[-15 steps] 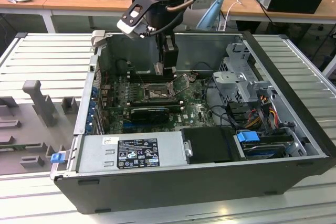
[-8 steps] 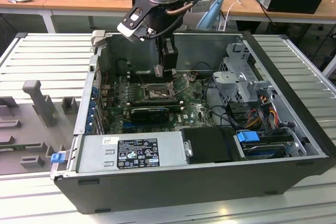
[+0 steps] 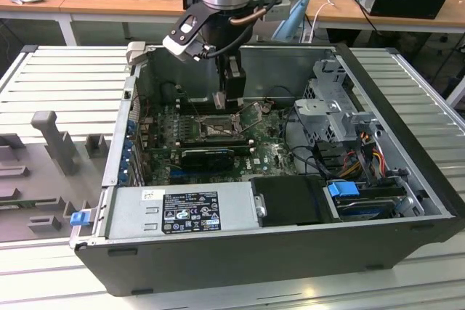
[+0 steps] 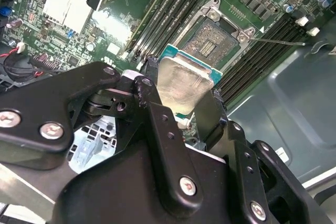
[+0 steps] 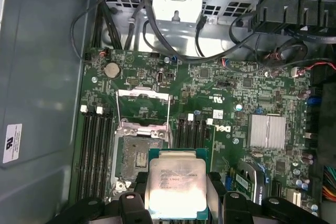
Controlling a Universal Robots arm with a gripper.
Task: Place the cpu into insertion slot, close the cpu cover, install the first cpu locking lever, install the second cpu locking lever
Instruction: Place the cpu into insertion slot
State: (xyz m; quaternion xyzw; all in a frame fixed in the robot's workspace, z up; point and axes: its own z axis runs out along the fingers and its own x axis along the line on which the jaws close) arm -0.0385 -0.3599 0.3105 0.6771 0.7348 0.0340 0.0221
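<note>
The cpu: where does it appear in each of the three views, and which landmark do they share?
Exterior view: a pale sliver, probably the cpu, in the hand above the insertion slot.
Second wrist view: cpu gripped by the hand, metal top showing, near the insertion slot.
First wrist view: cpu gripped likewise, beside the insertion slot.
Shared landmark: the insertion slot.

Exterior view looks down into the computer case [image 3: 218,252]; both wrist views closely share its motherboard [image 5: 226,85] [image 4: 68,43].
</note>
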